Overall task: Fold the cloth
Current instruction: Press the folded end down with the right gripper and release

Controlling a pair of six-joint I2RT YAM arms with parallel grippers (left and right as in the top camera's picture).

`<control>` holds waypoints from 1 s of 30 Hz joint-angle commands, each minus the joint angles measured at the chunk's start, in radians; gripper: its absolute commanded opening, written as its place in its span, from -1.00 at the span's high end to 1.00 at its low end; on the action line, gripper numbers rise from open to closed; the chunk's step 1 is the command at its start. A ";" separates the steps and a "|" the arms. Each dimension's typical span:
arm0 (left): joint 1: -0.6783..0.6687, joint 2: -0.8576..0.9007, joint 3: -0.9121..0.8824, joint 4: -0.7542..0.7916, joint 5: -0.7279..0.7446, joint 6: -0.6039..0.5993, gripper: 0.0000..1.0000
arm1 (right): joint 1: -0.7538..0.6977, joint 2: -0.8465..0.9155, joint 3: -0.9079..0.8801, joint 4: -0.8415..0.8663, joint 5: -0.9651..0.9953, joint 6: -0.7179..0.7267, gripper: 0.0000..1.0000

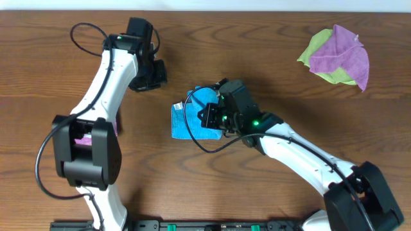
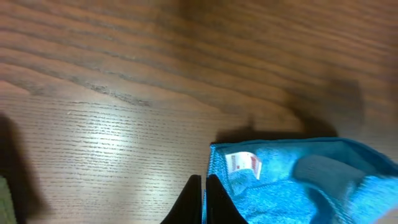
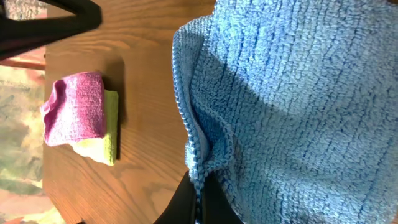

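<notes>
- The cloth (image 1: 185, 122) lies near the middle of the table (image 1: 270, 58), one side lifted.
- The right gripper (image 3: 199, 198) is directly over it, clamped on its hem.
- The left gripper (image 1: 151, 74) is off its far-left corner, apart from it, fingers together and empty.

My right pincer (image 1: 213, 117) sits low over the right part of the cloth (image 1: 182, 122). The cloth lies bunched near the middle of the bench (image 1: 257, 38), its left edge straight and its top rounded. My left pincer (image 1: 149, 74) hangs near its upper left, apart from the fabric. Well away, toward the far right corner, a purple cloth (image 1: 343, 56) lies crumpled on a lime-green cloth (image 1: 313, 48).
</notes>
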 commanded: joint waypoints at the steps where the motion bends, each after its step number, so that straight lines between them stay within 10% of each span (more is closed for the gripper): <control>1: 0.005 -0.026 0.026 -0.009 -0.010 0.023 0.88 | 0.021 0.011 0.025 0.005 0.024 -0.014 0.98; 30: 0.073 -0.052 0.032 -0.063 -0.002 0.030 0.88 | 0.159 0.251 0.287 -0.172 0.083 -0.083 0.97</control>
